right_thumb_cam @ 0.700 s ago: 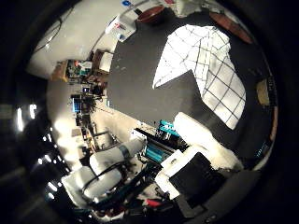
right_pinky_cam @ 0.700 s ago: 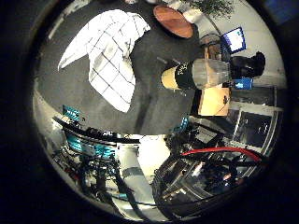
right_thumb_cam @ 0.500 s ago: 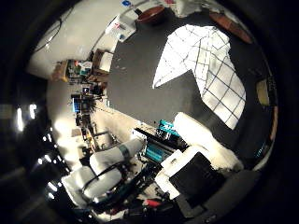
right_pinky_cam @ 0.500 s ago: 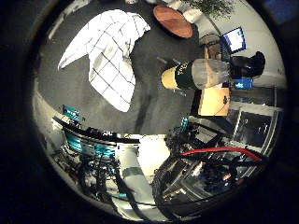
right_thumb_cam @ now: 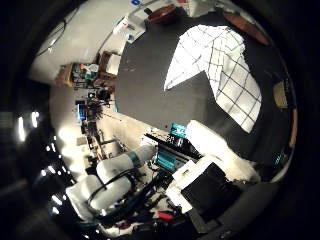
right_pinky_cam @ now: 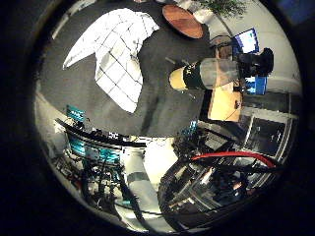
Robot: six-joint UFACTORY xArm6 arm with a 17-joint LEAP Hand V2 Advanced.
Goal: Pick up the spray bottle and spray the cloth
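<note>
Slight shift across the last moments: cloth framed a little higher in both views, so apparently starting to move slowly, high over the dark table (right_pinky_cam: 147, 113). Checked white cloth (right_pinky_cam: 115, 49) spread flat, off-centre in the little-finger-side frame. Spray bottle (right_pinky_cam: 211, 73) seemingly upright on the table beside it, apart, with bare tabletop between, out toward the frame's rim. Hand (right_thumb_cam: 207, 182) seen only as white and black parts near the thumb-side frame's edge; spread or curled, cannot tell. Carrying nothing, by the look of it. Pick-up judged not yet begun, with a descent to the bottle needed first.
</note>
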